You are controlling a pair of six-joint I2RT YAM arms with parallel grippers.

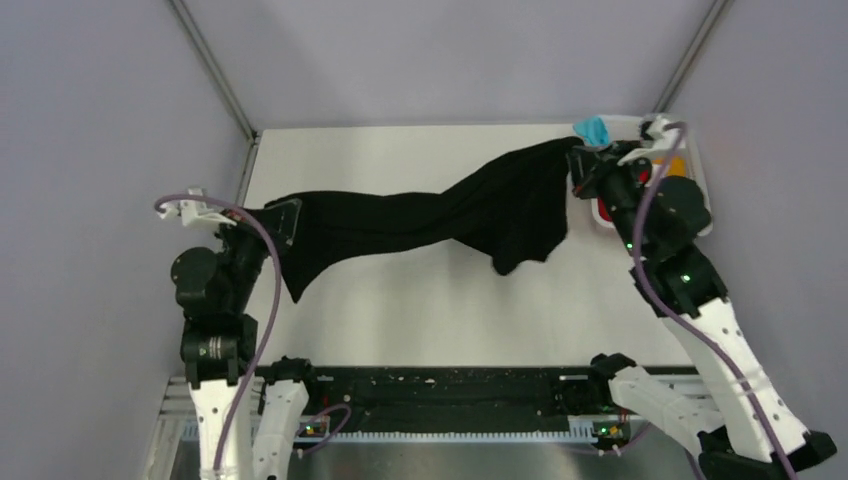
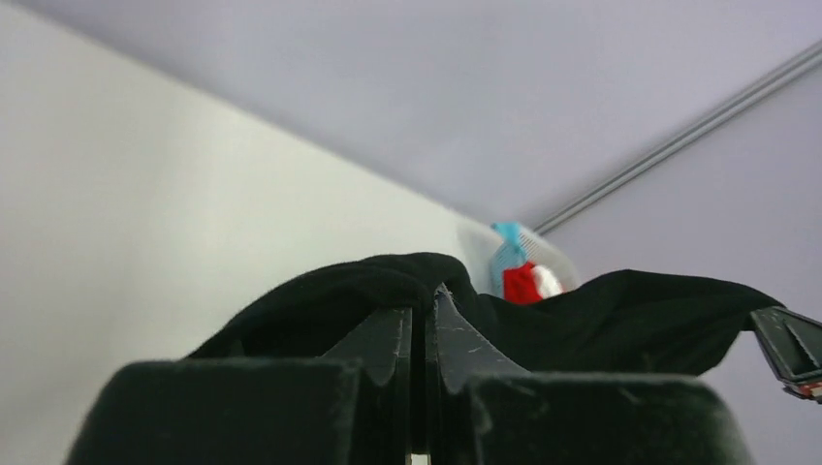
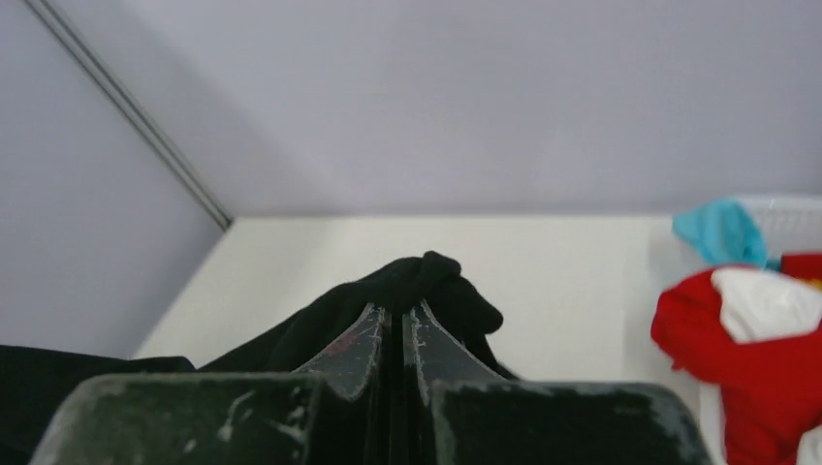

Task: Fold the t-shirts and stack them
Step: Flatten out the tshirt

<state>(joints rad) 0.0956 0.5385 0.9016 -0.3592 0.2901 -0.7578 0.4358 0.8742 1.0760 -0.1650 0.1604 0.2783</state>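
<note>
Black t-shirt [image 1: 420, 225] near white basket [image 3: 790, 211]

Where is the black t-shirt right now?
In the top view the black t-shirt hangs stretched over the table, pinched by the left gripper at its left end and the right gripper at its far-right end, beside the basket.

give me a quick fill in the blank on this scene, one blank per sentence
The ___ t-shirt is stretched between both arms.
The left gripper and the right gripper are both ___ on it.
In the basket, a white shirt lies on a ___ shirt.
The basket stands at the table's far ___ corner.
Missing words: black; shut; red; right.
</note>
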